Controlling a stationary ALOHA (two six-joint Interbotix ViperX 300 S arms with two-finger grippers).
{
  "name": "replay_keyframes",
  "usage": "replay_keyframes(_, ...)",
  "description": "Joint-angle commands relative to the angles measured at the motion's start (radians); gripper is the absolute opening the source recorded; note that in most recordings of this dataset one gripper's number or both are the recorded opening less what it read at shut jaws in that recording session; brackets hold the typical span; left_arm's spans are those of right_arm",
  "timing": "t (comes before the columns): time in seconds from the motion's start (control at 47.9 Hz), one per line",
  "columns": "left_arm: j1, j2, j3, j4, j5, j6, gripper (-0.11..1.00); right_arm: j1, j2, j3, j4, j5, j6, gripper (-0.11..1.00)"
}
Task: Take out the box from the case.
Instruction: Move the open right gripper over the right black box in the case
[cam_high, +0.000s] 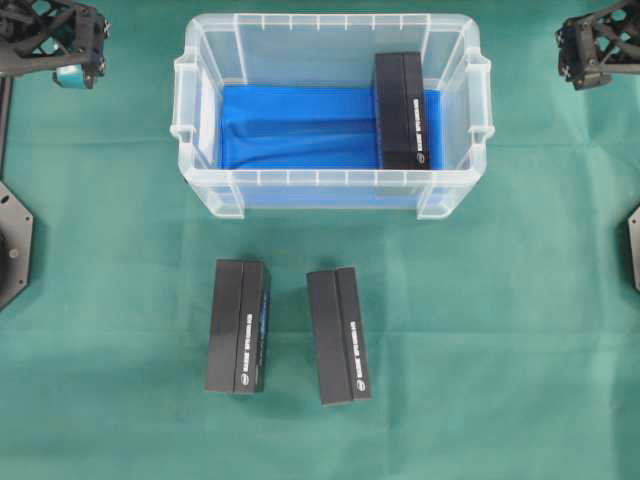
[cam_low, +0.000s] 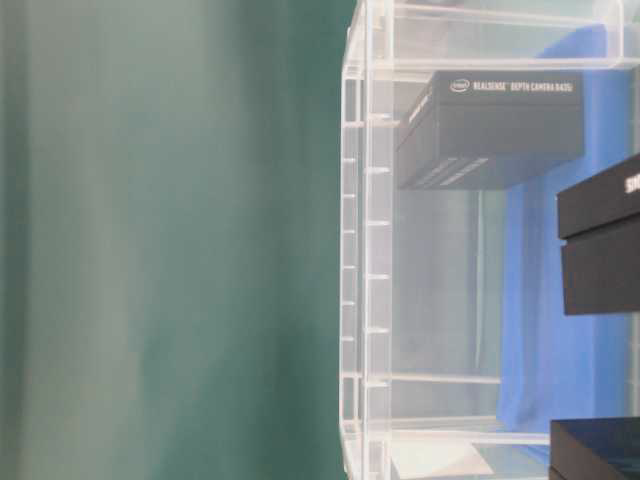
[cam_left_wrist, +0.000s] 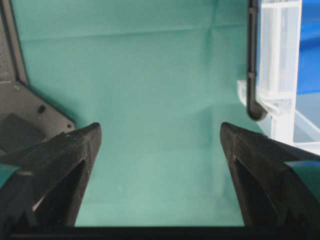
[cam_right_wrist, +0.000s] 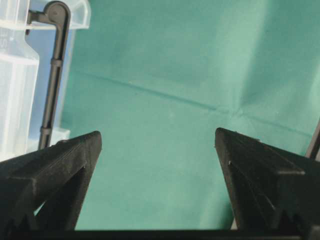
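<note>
The case (cam_high: 330, 181), a clear plastic bin, stands at the back middle of the green table, with a blue cloth (cam_high: 300, 125) on its bottom. One black box (cam_high: 404, 110) lies inside, against the right wall. Seen from table level, the box (cam_low: 490, 130) shows through the case wall (cam_low: 365, 250). My left gripper (cam_high: 75, 60) hovers at the far left, open, apart from the case. In its wrist view the left gripper (cam_left_wrist: 160, 130) holds nothing, and the case corner (cam_left_wrist: 280, 75) is to its right. My right gripper (cam_high: 585, 55) (cam_right_wrist: 156, 134) is open and empty, with the case (cam_right_wrist: 15, 75) to its left.
Two more black boxes lie on the table in front of the case, one left of the middle (cam_high: 238, 326) and one at the middle (cam_high: 338, 335). The arm bases sit at the left edge (cam_high: 12, 245) and the right edge (cam_high: 634, 245).
</note>
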Motion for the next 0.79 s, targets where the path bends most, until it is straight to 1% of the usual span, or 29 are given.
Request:
replay_keyframes(0.0,0.005,-0.006,-0.012,0.003,-0.003,0.0,0.96,0.002,-0.006,-0.028,-0.002,0.0,0.002,0.91)
replay_keyframes(0.418,0.005,-0.005,-0.014,0.0,-0.015,-0.003,0.96,0.0,0.006,-0.041,0.0,0.006,0.002,0.91)
replay_keyframes(0.627,0.005,-0.005,-0.014,-0.002,-0.015,-0.005,0.96,0.002,0.052,-0.092,0.005,0.006,0.003,0.91)
replay_keyframes(0.773,0.005,-0.005,-0.012,-0.002,-0.015,-0.009,0.96,0.025,0.115,-0.156,0.02,0.0,0.006,0.91)
